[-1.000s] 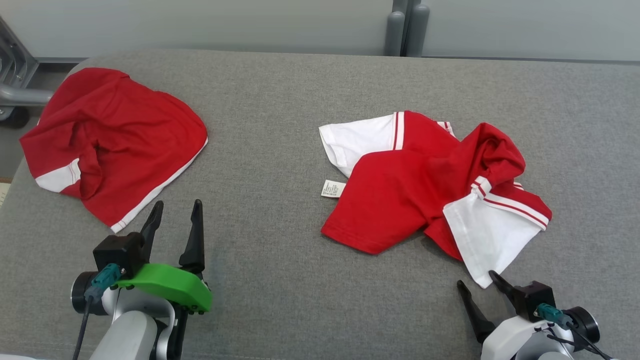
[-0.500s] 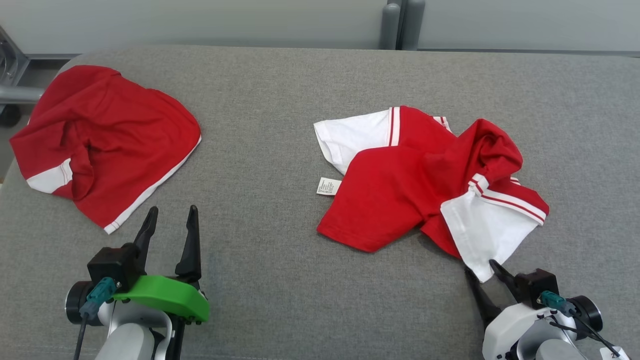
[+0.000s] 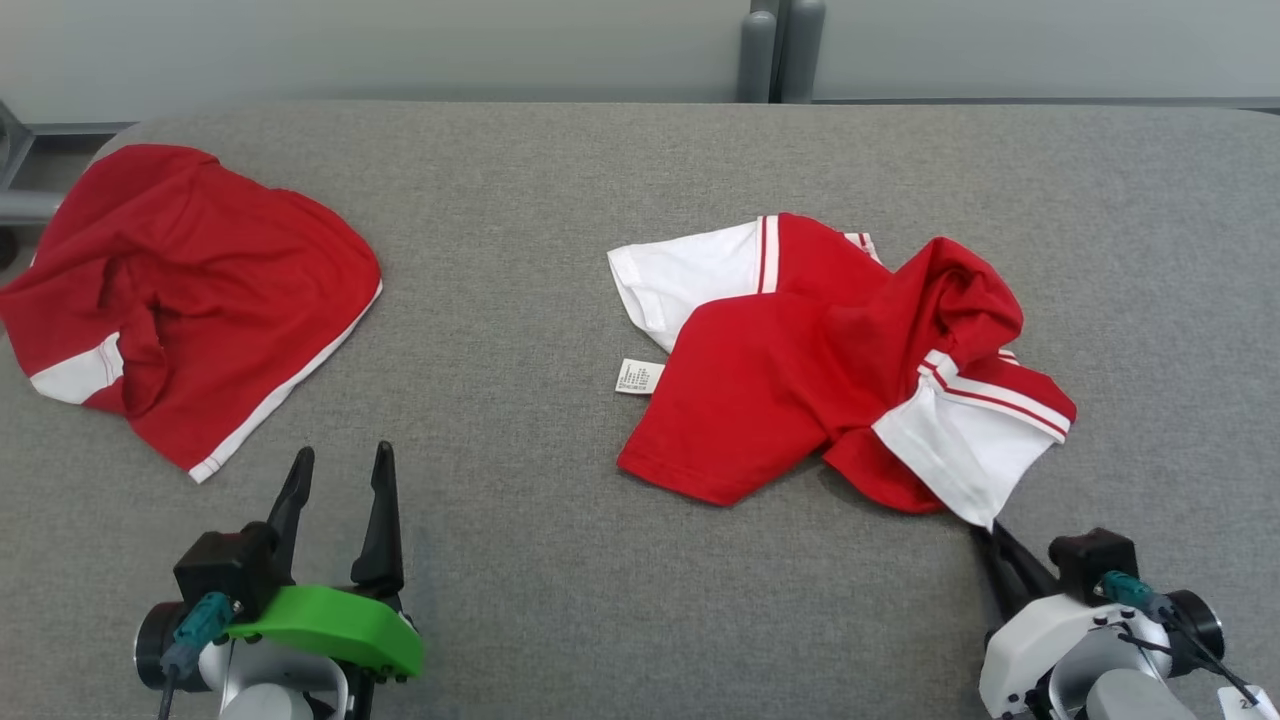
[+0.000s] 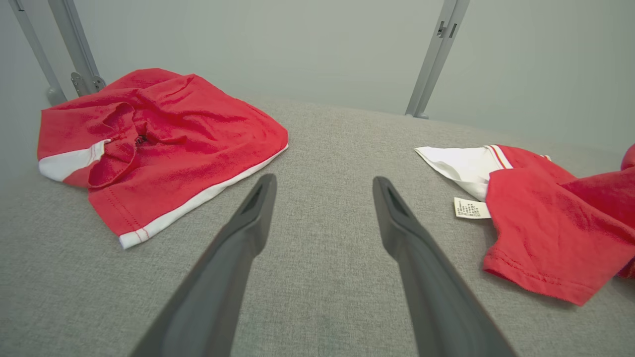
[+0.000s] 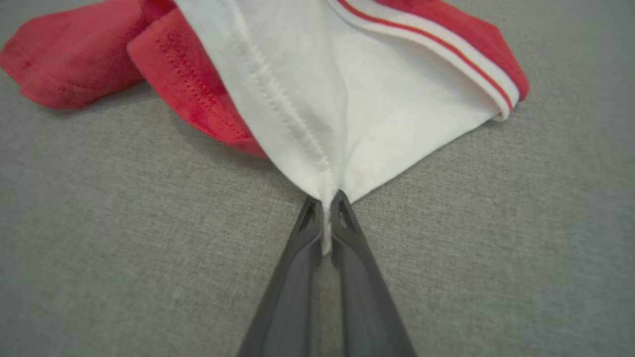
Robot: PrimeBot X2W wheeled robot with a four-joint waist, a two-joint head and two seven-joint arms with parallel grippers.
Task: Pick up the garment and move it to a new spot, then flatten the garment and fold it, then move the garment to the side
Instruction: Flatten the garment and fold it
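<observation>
The right gripper (image 5: 325,201) is pinching the white sleeve corner (image 5: 347,139) of the crumpled red-and-white cotton T-shirt (image 3: 800,370), which is lying at its eleven o'clock, long axis running nine to three on the grey fabric tabletop (image 3: 560,580). The left gripper (image 3: 343,452) is standing spread and empty, farther off; a second rumpled red garment (image 3: 190,300) is lying at its eleven o'clock.

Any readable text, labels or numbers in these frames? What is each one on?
White care tag at the edge of the red and white shirt: lines of print, too small to read.
Dark neck tag inside the other red garment: blurred, unreadable.
White sticker by the right arm: looks like "2", the rest cut off by the frame edge.
</observation>
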